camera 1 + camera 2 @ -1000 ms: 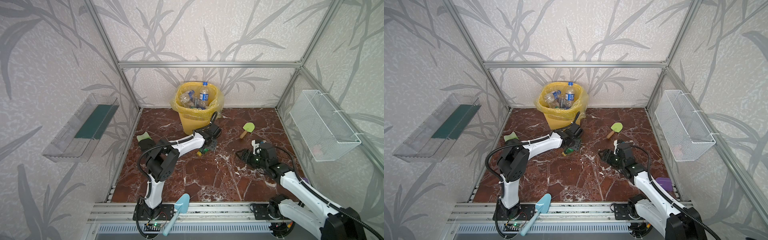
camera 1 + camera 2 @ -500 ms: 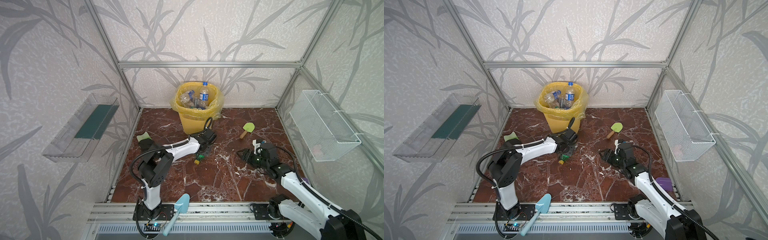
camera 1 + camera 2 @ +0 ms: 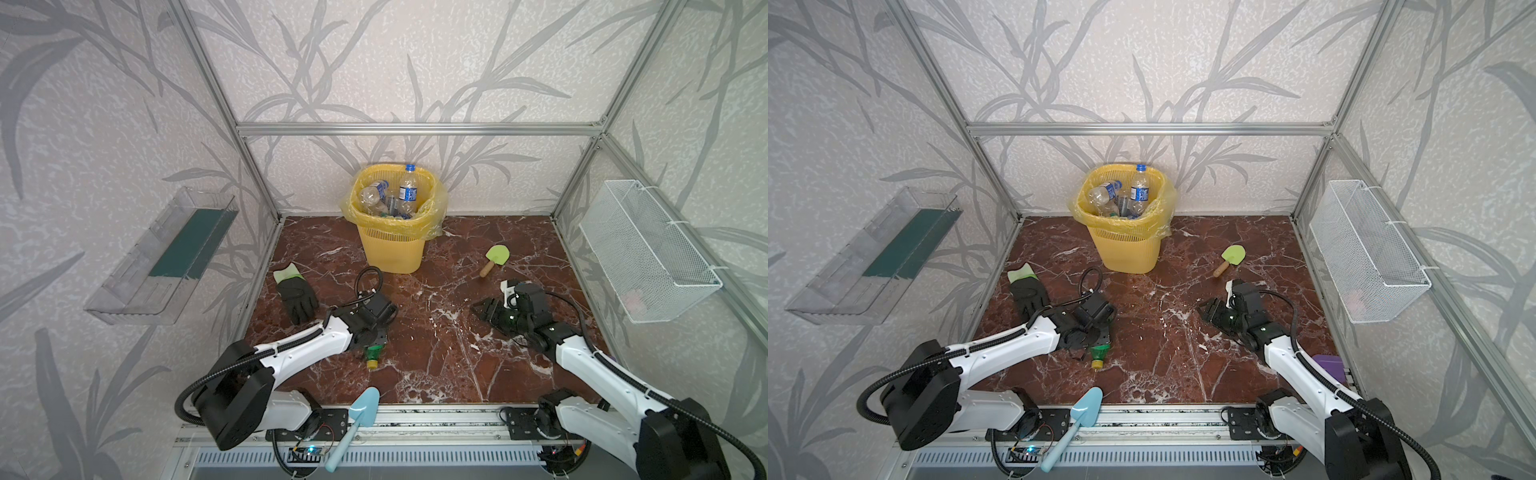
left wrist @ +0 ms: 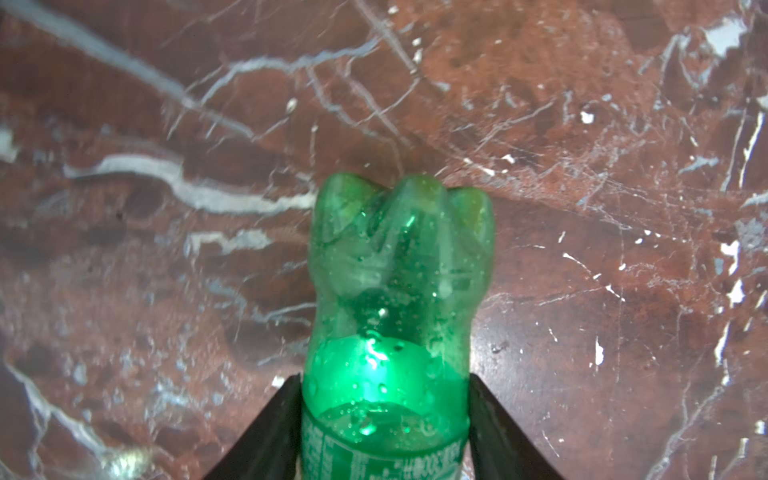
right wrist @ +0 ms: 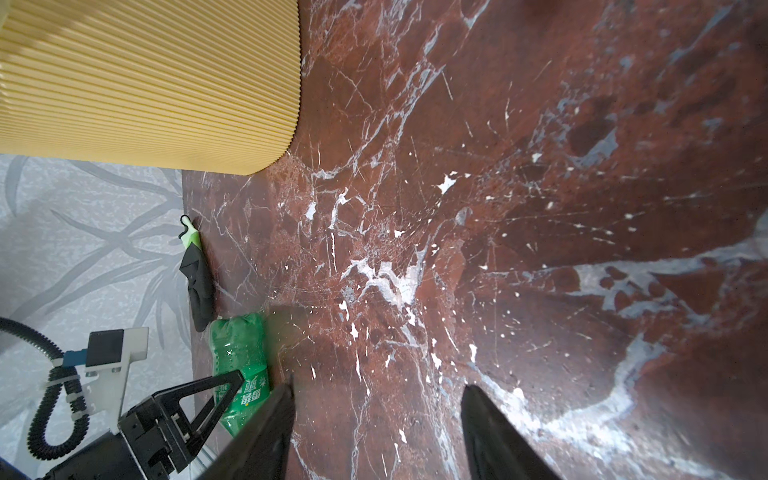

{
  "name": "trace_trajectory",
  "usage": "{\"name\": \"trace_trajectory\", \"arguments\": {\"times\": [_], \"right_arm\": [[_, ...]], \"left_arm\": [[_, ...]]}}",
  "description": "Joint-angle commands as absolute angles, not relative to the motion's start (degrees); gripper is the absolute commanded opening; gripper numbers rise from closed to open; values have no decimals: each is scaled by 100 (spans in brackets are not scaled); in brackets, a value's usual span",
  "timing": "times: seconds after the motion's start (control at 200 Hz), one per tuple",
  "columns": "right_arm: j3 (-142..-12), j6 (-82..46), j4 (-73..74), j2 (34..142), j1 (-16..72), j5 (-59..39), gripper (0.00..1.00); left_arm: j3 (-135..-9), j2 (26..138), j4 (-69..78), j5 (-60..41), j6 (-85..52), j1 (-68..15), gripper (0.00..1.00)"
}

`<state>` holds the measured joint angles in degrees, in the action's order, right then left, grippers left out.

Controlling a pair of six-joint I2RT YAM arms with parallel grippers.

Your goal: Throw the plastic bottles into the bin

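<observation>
A green plastic bottle [image 4: 395, 291] with a yellow cap lies low over the marble floor, and my left gripper [image 4: 384, 380] is shut on its body with both black fingers pressed to its sides. In both top views the bottle [image 3: 374, 352] [image 3: 1100, 352] sticks out under the left wrist, cap toward the front. The yellow lattice bin [image 3: 390, 249] [image 3: 1127, 249] stands at the back with several clear bottles [image 3: 407, 191] inside. My right gripper [image 5: 376, 390] [image 3: 484, 309] is open over bare floor on the right, holding nothing. The right wrist view also shows the green bottle [image 5: 239, 353].
A black glove with a green cuff [image 3: 297, 295] lies at the left. A green paddle [image 3: 496, 257] lies right of the bin. A light-blue shovel [image 3: 357, 411] rests on the front rail. On the walls hang a clear tray [image 3: 166, 253] and a white wire basket [image 3: 648, 253].
My left arm has drawn back from near the bin toward the front, bringing the green bottle along. The right gripper has stayed in place.
</observation>
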<state>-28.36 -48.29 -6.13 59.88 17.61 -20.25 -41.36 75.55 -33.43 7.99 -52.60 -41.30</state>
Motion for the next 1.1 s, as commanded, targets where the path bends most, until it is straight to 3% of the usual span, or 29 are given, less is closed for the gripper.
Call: {"name": "trace_trajectory", "arguments": {"times": [0.0,0.085,0.2,0.725,1.095], "right_arm": [[-3040,-4756,-501,6029,1802,-2085,64],[-3020,-4764,-504,6021,1808,-2053,63],[-3015,-4781,-494,6028,1811,-2048,63],[-3068,-4781,-473,6135,1811,-2068,61],[-3120,-4790,-466,6226,1820,-2066,60]], "left_arm": [[-4008,7495,-3775,688,-5851,-4039,68],[-4053,7488,-3768,642,-5849,-3981,76],[-4105,7457,-3684,585,-5750,-3792,77],[-3507,7044,-2967,-422,-5482,-2943,55],[-3522,5520,-3048,-660,-5877,-2661,53]]}}
